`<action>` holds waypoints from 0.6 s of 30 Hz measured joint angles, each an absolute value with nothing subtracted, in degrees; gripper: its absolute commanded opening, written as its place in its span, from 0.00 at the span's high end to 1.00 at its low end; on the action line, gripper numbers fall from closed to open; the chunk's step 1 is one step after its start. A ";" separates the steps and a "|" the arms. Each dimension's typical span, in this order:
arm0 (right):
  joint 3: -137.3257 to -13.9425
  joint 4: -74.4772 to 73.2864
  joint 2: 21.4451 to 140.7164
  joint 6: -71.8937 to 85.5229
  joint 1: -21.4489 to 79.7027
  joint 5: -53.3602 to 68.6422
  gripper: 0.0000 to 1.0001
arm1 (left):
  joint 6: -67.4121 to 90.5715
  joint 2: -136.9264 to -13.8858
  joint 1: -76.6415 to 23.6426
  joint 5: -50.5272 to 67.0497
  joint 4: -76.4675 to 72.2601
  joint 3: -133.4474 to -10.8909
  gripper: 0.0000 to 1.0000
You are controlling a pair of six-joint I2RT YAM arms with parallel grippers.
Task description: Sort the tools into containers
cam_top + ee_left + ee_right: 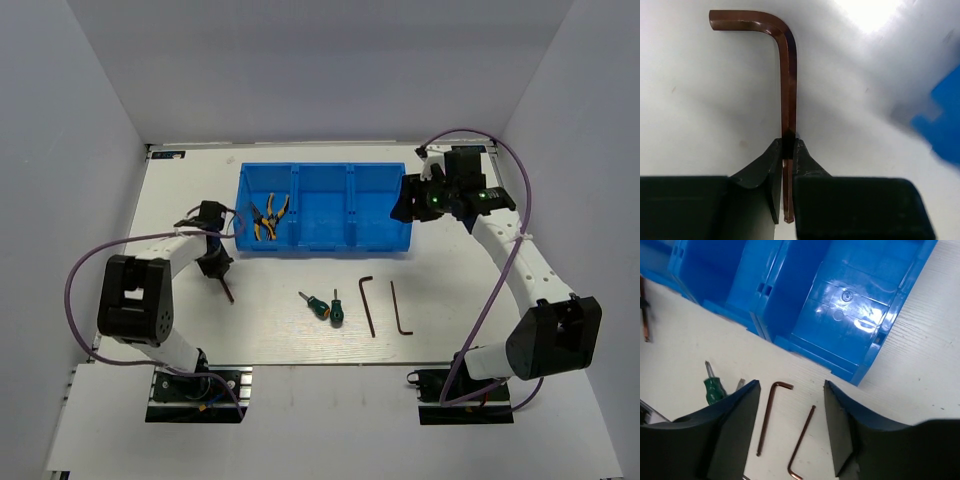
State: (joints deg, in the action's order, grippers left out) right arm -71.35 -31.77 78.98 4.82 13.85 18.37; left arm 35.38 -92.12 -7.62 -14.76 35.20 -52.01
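Since two pliers [268,216] are already sitting in the left compartment of the blue bin [330,244] and the other two compartments look bare, the sort can be judged as barely a third done, with the hex keys now being dealt with. One hex key [788,75] is pinched by its long shank between the left jaws, which are clamped tight on it with the bent end pointing away. It's held low over the table [290,345], just off the bin's near-left corner, and whether it's fully clear of the surface can't be told from here tbh. The right jaws are spread fairly wide with nothing between them, parked over the bin's right end. A second hex key [368,306] and a third hex key [400,308] are lying side by side on the table in front of the bin, with two green-handled screwdrivers [316,304] just to their left. Next up, presumably, the held key has to be raised, carried over the bin's front wall and let go in one of the bare compartments. Enough height will be needed, since the key sticks out past the jaws and the wall could get clipped.
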 measured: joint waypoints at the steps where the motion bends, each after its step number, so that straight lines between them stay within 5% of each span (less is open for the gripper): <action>1: -71.33 -32.01 78.98 4.19 13.82 18.65 0.37 | 35.38 -90.89 -7.62 -14.66 36.42 -51.53 1.00; 3: -70.74 -32.56 78.81 1.98 13.72 19.88 0.37 | 34.98 -86.37 -7.64 -13.93 38.85 -50.92 1.00; 5: -69.49 -33.76 78.59 -0.78 13.72 21.26 0.50 | 33.58 -79.68 -7.79 -12.21 39.66 -51.16 1.00; 6: -68.93 -34.61 78.59 -2.28 13.72 21.80 0.58 | 32.80 -76.64 -7.90 -11.11 39.53 -51.68 1.00; 7: -68.07 -35.42 78.59 -3.86 13.72 22.59 0.82 | 31.83 -73.91 -7.99 -9.47 39.18 -52.71 1.00; 10: -64.88 -37.69 78.54 -8.03 13.78 24.95 1.00 | 27.94 -71.05 -8.03 -2.52 36.64 -57.87 1.00; 13: -59.86 -39.83 78.30 -11.73 14.15 27.20 1.00 | 24.62 -75.35 -8.84 6.31 32.05 -63.83 1.00; 18: -53.98 -42.39 77.58 -15.07 15.90 27.20 0.69 | 21.43 -90.87 -13.34 16.19 27.33 -75.77 1.00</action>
State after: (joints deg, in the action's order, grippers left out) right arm -53.98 -42.39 77.58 -15.07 15.90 27.20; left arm 21.43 -90.87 -13.34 16.19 27.33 -75.77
